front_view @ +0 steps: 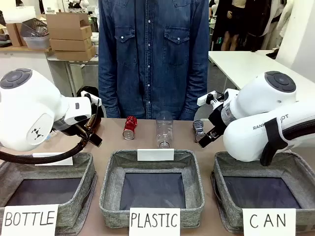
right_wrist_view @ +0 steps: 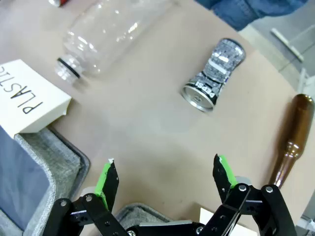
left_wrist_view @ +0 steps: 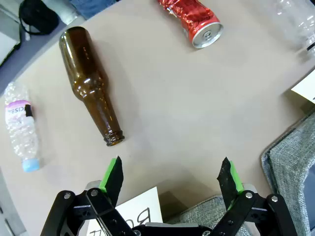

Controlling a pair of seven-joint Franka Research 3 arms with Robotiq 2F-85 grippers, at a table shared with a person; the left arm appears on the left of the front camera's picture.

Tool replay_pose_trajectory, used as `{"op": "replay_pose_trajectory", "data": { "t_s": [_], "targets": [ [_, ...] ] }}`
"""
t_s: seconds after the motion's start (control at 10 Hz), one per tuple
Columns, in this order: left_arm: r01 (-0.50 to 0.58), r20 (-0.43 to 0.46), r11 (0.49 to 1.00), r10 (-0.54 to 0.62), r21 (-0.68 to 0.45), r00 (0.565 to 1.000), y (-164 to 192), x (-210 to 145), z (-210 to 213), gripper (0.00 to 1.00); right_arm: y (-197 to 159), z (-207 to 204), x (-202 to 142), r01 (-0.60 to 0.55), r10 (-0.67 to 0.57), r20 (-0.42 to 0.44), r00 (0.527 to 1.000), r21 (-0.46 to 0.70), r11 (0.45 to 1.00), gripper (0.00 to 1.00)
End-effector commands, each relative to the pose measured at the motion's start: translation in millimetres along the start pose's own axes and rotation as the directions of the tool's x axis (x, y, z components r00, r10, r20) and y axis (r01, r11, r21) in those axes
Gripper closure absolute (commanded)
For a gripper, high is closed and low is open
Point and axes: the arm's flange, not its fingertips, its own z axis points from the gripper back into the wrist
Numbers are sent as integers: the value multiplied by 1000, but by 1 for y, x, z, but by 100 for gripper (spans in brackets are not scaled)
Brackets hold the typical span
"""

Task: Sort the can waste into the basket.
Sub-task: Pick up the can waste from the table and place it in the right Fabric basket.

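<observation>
The crushed red can [front_view: 129, 128] lies on the table in front of the person; in the left wrist view the red can [left_wrist_view: 194, 19] is far ahead of my open left gripper [left_wrist_view: 171, 172]. The silver-and-black can [front_view: 199, 131] lies right of centre. In the right wrist view this can [right_wrist_view: 214, 81] is ahead of my open right gripper [right_wrist_view: 165, 169], a little to its right. The grey basket signed "CAN" [front_view: 229, 216] stands at the front right, under the right arm. Both grippers hold nothing.
A clear plastic bottle [front_view: 164, 130] lies between the cans. One brown bottle [left_wrist_view: 91, 86] and a small plastic bottle [left_wrist_view: 22, 128] lie near the left gripper. Another brown bottle [right_wrist_view: 290, 137] lies by the right. The baskets "PLASTIC" [front_view: 110, 169] and "BOTTLE" [front_view: 87, 169] stand in front. A person [front_view: 152, 59] stands opposite.
</observation>
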Motion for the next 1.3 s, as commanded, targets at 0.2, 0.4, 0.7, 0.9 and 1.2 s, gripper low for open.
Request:
{"op": "replay_pose_trajectory", "data": {
  "t_s": [0.2,0.4,0.7,0.9,1.2],
  "targets": [
    [0,0,1000,0,0,1000,0,0,0,0,0,0,0,0,0,0,1000,0,1000,0],
    [0,0,1000,0,0,1000,0,0,0,0,0,0,0,0,0,0,1000,0,1000,0],
    [0,0,1000,0,0,1000,0,0,0,0,0,0,0,0,0,0,1000,0,1000,0],
    [0,0,1000,0,0,1000,0,0,0,0,0,0,0,0,0,0,1000,0,1000,0],
    [0,0,1000,0,0,1000,0,0,0,0,0,0,0,0,0,0,1000,0,1000,0]
  ]
}}
